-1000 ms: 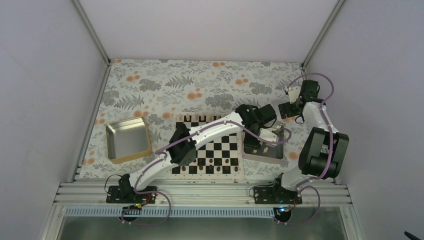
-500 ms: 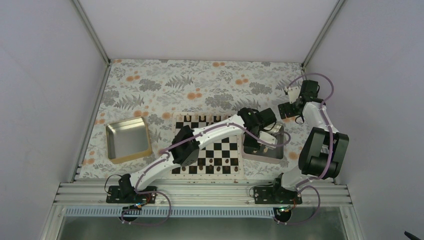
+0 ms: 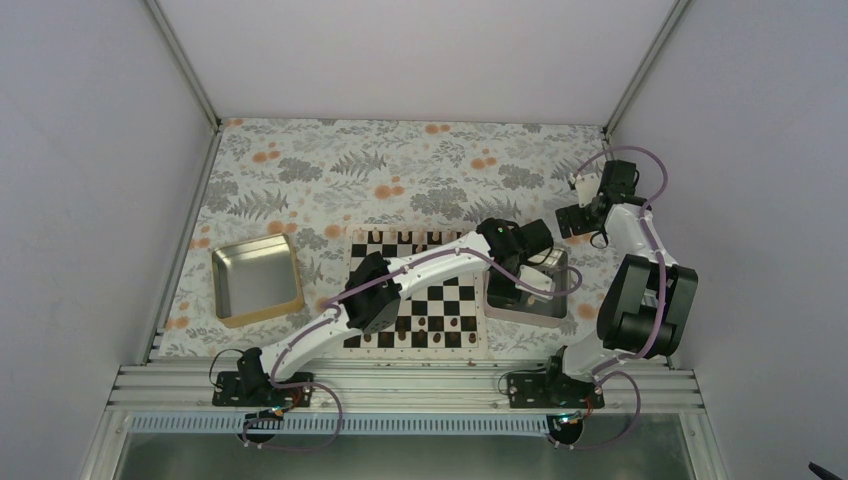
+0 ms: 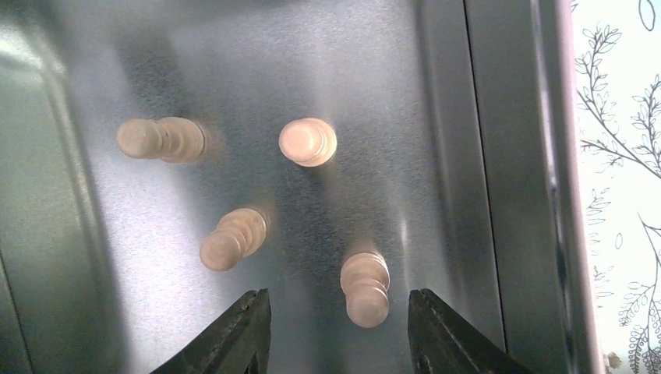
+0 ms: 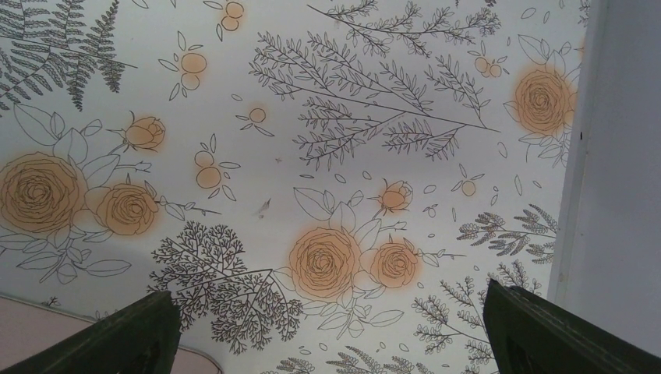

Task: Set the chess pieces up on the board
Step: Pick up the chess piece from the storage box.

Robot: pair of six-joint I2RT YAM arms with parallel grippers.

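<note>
Overhead, the board [image 3: 415, 262] lies at the middle of the floral table [image 3: 300, 170]. Small chess pieces [image 3: 421, 322] stand on its near rows and more along its far edge, too small to tell their colours apart. A steel tray [image 3: 556, 312] sits at 3 o'clock of the board, touching or just beside its edge, and a second tray [image 3: 257, 312] lies apart at 9 o'clock. The left arm [image 3: 330, 325] stretches across the board, and its left pincer [image 3: 505, 285] reaches down into the 3 o'clock tray. The right arm [image 3: 640, 300] is folded at the right, with the right pincer [image 3: 573, 221] over bare cloth at 2 o'clock of the board.

Through the left wrist, four pale pieces, blurred, are spread over the tray floor. The nearest piece [image 4: 366, 290] sits at 6 o'clock between the two dark fingers [image 4: 251, 331]. The pincer is partly open, with a gap on either side of that piece.

Through the right wrist, the pincer stands wide, its fingers at 7 and 5 o'clock, and only flowered cloth shows between them.
</note>
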